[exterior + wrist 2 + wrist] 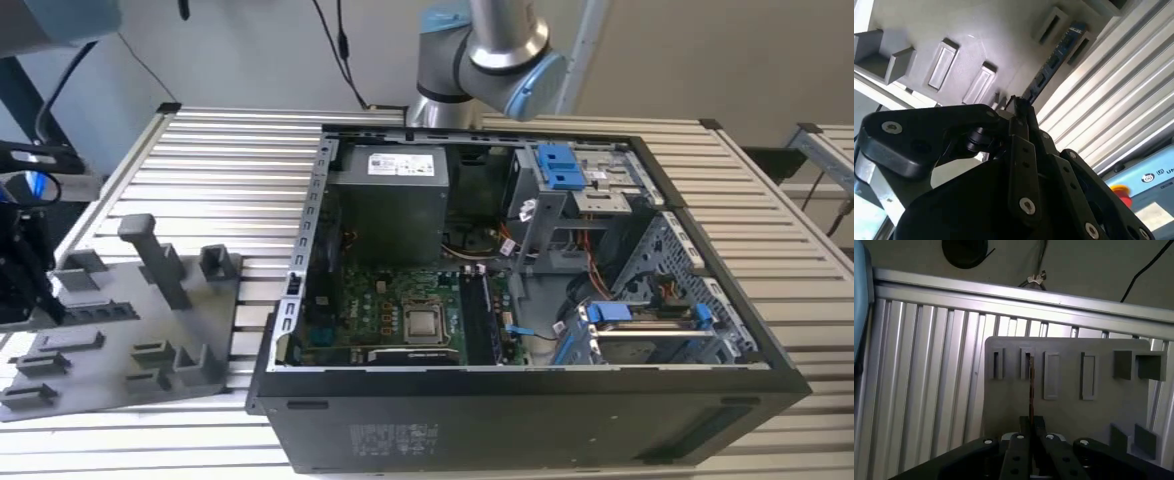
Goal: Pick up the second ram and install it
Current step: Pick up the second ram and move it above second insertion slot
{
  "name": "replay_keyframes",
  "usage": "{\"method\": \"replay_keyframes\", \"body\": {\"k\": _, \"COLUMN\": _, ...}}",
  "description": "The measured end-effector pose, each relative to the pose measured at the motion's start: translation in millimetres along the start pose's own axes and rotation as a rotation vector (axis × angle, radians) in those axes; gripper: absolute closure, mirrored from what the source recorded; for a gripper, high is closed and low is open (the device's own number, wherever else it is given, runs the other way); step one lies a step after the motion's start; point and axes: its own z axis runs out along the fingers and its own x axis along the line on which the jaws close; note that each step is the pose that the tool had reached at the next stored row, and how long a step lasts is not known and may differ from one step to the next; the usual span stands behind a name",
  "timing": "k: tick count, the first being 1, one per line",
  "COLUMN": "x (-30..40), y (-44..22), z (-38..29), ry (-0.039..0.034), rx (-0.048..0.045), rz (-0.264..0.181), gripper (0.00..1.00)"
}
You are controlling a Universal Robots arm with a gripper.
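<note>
The second ram (1055, 54) is a thin blue-green board seen edge-on, and it reaches from my fingers toward a narrow slot in the grey fixture tray (979, 30). In the first wrist view the second ram (1031, 385) is a slim dark bar in line with the second slot of the tray (1069, 425). My gripper (1031, 426) is shut on its near end, with the fingertips (1026, 112) pressed on both faces. I cannot tell whether the board still sits in the slot. In the exterior view the gripper (27, 285) hangs over the tray (120, 350) at the far left.
An open computer case (534, 400) lies in the middle of the slatted metal table (227, 170). Its motherboard with CPU socket (424, 322) faces up. Blue drive-bay clips (558, 165) sit at the exterior view's right. Grey upright posts (147, 255) rise from the tray.
</note>
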Motion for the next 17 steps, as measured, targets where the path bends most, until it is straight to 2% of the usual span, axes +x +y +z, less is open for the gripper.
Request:
{"method": "replay_keyframes", "body": {"k": 5, "x": -0.1, "y": 0.2, "z": -10.3, "ry": 0.0, "rx": 0.0001, "rz": 0.001, "gripper": 0.86}}
{"method": "replay_keyframes", "body": {"k": 12, "x": -0.1, "y": 0.3, "z": -15.5, "ry": -0.0007, "rx": 0.0004, "rz": 0.04, "gripper": 0.86}}
{"method": "replay_keyframes", "body": {"k": 17, "x": -0.2, "y": 0.4, "z": -23.4, "ry": -0.0009, "rx": 0.0005, "rz": 0.048, "gripper": 0.86}}
